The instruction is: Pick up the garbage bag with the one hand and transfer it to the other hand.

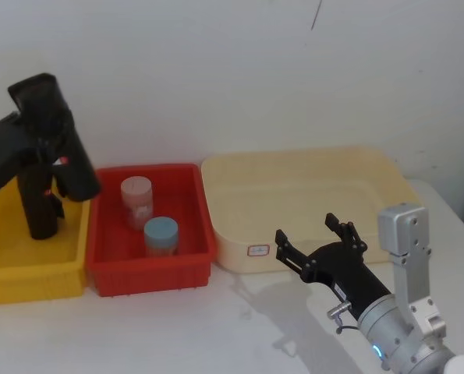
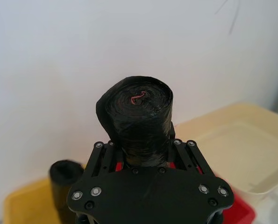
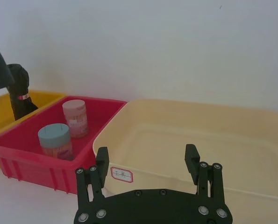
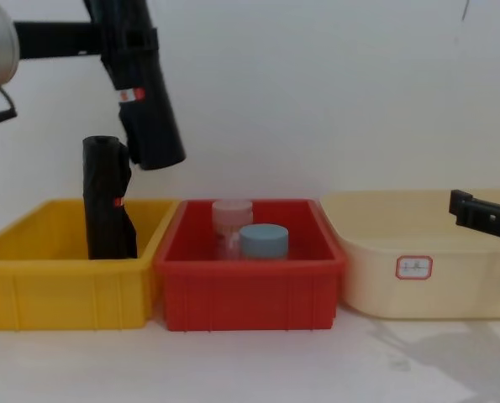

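The garbage bag (image 1: 60,140), a smooth black roll with a small red-and-white label, hangs tilted in the air above the yellow bin (image 1: 29,276). My left gripper (image 1: 29,148) is shut on its upper part; the chest view shows the roll (image 4: 140,92) well clear of the bin, held by that gripper (image 4: 119,38). In the left wrist view the roll's end (image 2: 139,116) sticks out between the fingers. My right gripper (image 1: 308,230) hovers open and empty in front of the cream tub (image 1: 309,167), far from the bag.
A second, crumpled black roll (image 4: 107,201) stands upright in the yellow bin. The red bin (image 1: 154,273) between yellow bin and cream tub holds a pink jar (image 1: 136,199) and a blue-lidded jar (image 1: 161,234). A white wall stands close behind.
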You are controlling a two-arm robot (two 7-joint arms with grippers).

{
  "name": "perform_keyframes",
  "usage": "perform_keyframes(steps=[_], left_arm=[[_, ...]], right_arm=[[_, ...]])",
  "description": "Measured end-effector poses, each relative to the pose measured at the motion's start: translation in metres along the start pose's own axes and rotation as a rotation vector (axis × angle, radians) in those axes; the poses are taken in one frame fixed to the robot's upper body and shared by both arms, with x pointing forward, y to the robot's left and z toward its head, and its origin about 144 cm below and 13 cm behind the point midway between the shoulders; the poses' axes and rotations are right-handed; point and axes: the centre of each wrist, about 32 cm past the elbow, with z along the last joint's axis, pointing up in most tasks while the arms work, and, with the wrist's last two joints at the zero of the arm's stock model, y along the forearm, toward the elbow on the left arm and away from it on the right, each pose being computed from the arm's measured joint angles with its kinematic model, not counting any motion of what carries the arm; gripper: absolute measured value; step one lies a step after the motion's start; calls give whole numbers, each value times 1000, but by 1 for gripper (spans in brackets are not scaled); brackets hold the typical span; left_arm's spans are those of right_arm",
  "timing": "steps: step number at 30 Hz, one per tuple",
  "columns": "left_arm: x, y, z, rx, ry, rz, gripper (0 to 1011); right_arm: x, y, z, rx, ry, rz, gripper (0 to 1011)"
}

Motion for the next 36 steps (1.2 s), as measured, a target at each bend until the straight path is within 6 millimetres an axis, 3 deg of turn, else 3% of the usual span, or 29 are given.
perform_keyframes(steps=[18, 36], left_arm=[[-22, -27, 3, 71, 118, -206, 456], [-39, -63, 17, 146, 70, -337, 456]], right_arm=[[0, 0, 1, 2, -5, 5, 1000], [2, 4, 22, 7, -55, 108, 1000]])
